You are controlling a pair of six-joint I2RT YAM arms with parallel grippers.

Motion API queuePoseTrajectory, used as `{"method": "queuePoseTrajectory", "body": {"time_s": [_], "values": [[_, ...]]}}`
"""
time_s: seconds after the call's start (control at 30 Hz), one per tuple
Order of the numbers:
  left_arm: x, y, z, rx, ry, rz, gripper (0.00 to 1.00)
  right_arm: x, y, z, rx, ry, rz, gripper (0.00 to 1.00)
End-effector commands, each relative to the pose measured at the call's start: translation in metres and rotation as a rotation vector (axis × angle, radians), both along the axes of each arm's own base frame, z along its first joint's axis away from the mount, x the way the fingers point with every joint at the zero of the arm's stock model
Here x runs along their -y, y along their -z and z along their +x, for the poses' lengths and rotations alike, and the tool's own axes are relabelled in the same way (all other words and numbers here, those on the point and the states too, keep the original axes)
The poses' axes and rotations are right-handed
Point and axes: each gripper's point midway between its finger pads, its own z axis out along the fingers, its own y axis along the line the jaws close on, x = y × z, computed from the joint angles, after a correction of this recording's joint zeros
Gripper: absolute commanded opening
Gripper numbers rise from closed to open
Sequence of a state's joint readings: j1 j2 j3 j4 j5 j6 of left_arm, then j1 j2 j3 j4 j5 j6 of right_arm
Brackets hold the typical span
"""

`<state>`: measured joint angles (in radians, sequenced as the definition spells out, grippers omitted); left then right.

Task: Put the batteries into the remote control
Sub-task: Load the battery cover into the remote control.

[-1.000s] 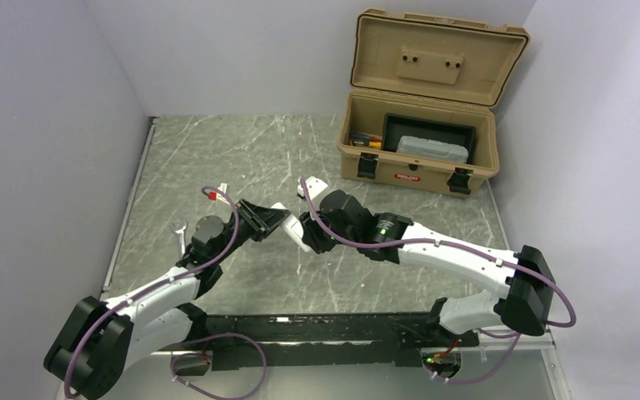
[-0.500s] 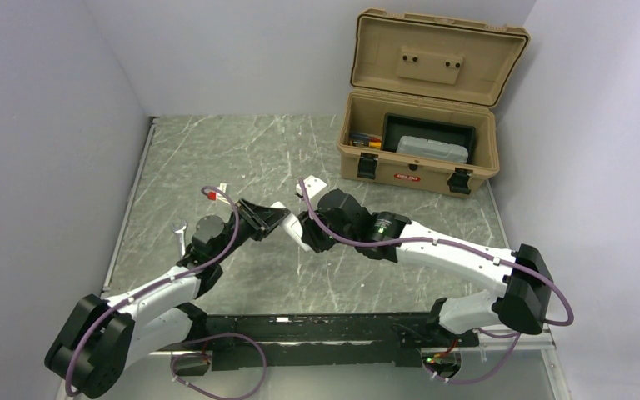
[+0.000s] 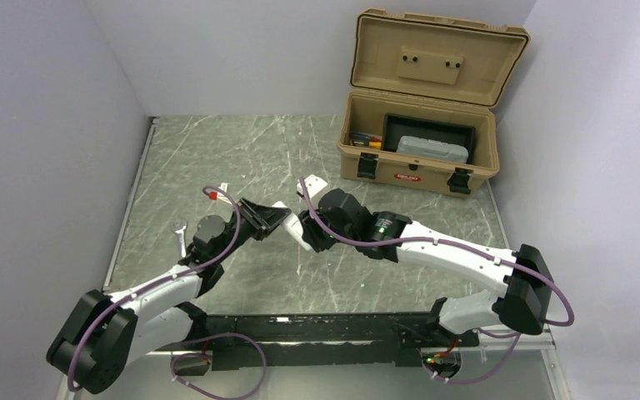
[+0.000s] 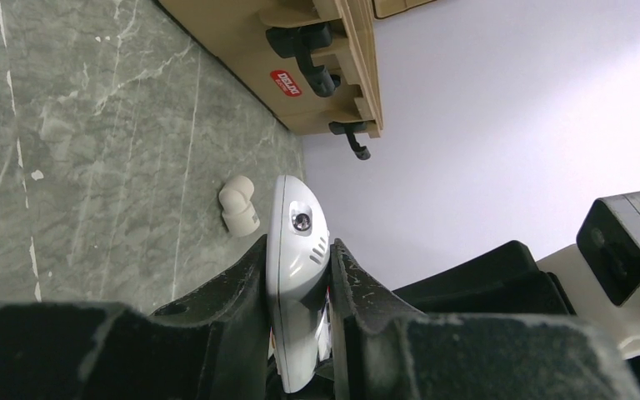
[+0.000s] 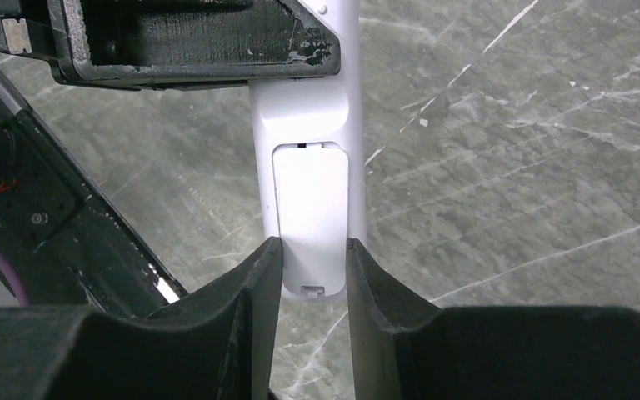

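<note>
Remote (image 4: 296,233) hangs over the middle of the worktop (image 4: 92,167), held at both ends. Left pincer (image 4: 297,248) is clamped on its flat faces, and the rounded tip with a small dark lens pokes out past the fingers. Right pincer (image 5: 312,250) is closed on the edges of the battery cover at the other end (no gap shows on either side), with the cover (image 5: 310,208) in place between its fingers. A stubby white piece (image 4: 239,204) lies on the worktop near a tan case (image 3: 421,125), lid up.
</note>
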<state>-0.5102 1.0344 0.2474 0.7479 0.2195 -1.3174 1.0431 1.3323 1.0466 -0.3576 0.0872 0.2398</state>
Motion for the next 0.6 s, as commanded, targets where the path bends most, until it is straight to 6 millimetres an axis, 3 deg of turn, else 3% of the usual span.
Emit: {"method": "queuePoseTrajectory", "body": {"time_s": [0.0, 0.57], "values": [[0.0070, -0.0331, -0.0031, 0.081, 0.036, -0.091, 0.00, -0.0067, -0.0267, 0.0049, 0.047, 0.012, 0.074, 0.34], [0.0080, -0.0346, -0.0048, 0.124, 0.040, -0.063, 0.00, -0.0098, -0.0328, 0.0052, 0.038, 0.014, 0.083, 0.34]]}}
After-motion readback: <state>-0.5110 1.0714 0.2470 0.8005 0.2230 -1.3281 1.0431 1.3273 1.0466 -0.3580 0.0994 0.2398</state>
